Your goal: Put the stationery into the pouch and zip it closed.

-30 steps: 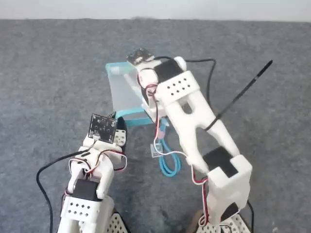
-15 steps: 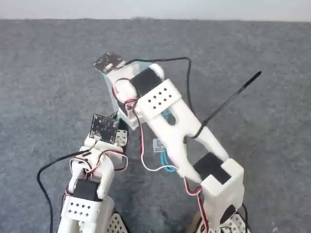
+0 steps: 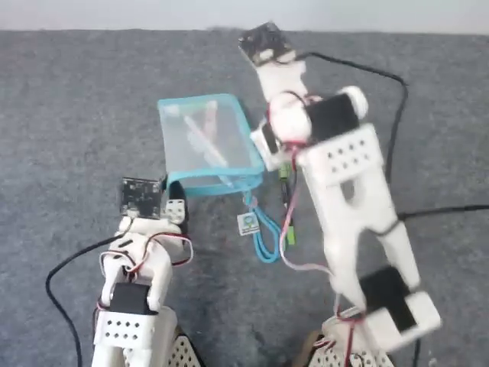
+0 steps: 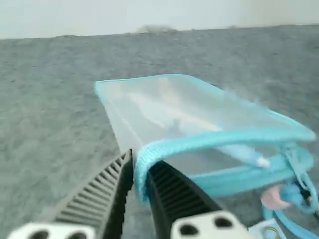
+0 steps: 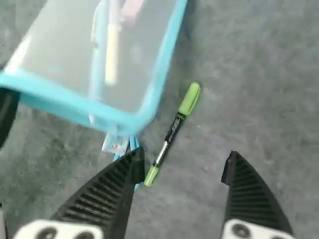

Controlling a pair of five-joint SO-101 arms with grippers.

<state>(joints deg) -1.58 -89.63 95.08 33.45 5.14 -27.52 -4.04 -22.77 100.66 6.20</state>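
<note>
**Ana:** Where is everything?

**Ben:** A see-through pouch (image 3: 206, 141) with turquoise trim lies on a grey, carpet-like counter (image 3: 76, 99). The left tool (image 4: 138, 172) is pressed together on the pouch's turquoise edge, pinching it at the corner nearest that arm. A few pale sticks of stationery (image 5: 112, 55) lie inside. One green pen (image 5: 172, 132) is outside, flat on the counter just beside the pouch. A looped blue cord (image 3: 263, 243) trails from the zip end close to it.

**Ana:** And the right tool?

**Ben:** The right tool (image 5: 184, 154) hangs above the pen with its jaws partly open, holding nothing.

**Ana:** What could go wrong?

**Ben:** I think the pen is the main risk. It is thin and round and lies slantwise to the jaws, so a closing finger could push it aside or roll it. One end is near the cord, so the jaws might catch the cord as well. The pouch is soft, and a pinch on one corner may slip or let the mouth sag shut. I cannot tell how far the zip stands open.

**Ana:** And the room?

**Ben:** The grey counter runs back to a plain pale wall (image 3: 114, 14). Black cables trail from both arms.
</note>
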